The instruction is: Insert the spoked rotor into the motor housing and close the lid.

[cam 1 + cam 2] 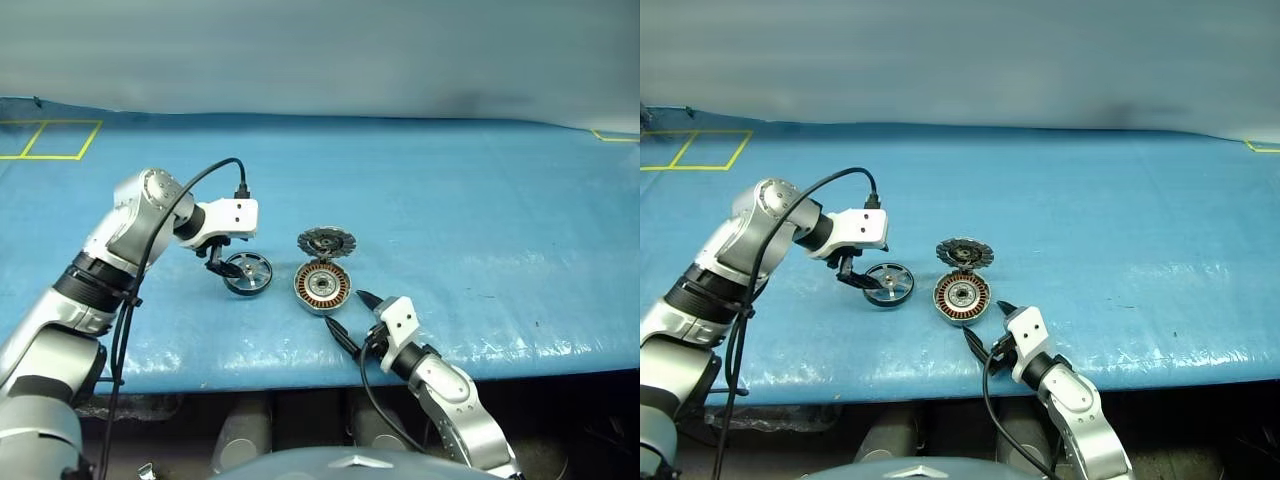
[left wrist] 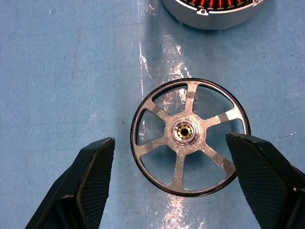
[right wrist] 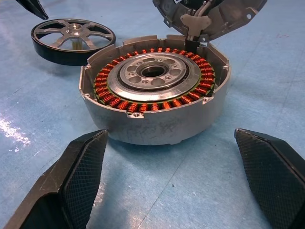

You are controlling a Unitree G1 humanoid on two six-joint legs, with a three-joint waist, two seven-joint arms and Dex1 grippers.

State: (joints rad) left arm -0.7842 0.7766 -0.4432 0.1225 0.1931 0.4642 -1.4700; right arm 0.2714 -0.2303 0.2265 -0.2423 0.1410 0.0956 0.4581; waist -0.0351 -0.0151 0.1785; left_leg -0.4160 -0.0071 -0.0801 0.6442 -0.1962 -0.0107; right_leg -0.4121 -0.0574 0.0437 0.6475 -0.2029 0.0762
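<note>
The spoked rotor (image 1: 247, 272) lies flat on the blue table, a silver wheel with a dark rim, just left of the motor housing (image 1: 322, 287). The housing's copper windings (image 3: 152, 102) and centre bearing are exposed. Its hinged lid (image 1: 327, 241) stands raised at the far side, ribbed face showing. My left gripper (image 2: 170, 138) points steeply down over the rotor (image 2: 185, 132), open, one finger on each side of the rim, and the wheel rests on the table. My right gripper (image 3: 170, 135) stands open and nearly level, just in front of the housing, with nothing between its fingers.
The table is covered with a blue sheet (image 1: 480, 230), its front edge close behind my right wrist. Yellow tape squares (image 1: 50, 140) mark the far left corner. A black cable (image 1: 200, 180) loops over my left forearm.
</note>
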